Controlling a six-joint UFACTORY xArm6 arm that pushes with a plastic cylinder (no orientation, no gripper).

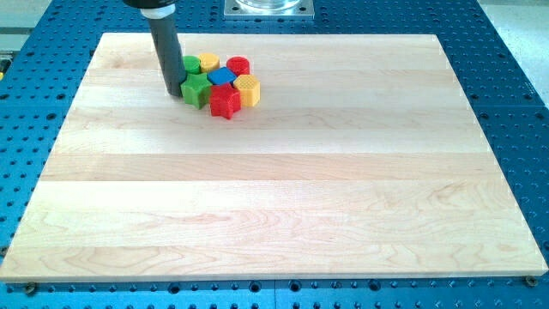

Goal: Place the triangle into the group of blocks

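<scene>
Several blocks sit packed together near the view's top left on the wooden board (283, 189). They are a green round block (190, 63), a yellow block (208, 62), a red round block (238, 65), a blue block (221, 76), a green star-like block (197, 89), a yellow hexagon-like block (248, 89) and a red star-like block (225, 102). I cannot tell which one is the triangle. My tip (174, 93) rests on the board at the left edge of the group, against the green star-like block.
The board lies on a blue perforated table (515, 86). A grey metal base (268, 8) shows at the view's top edge.
</scene>
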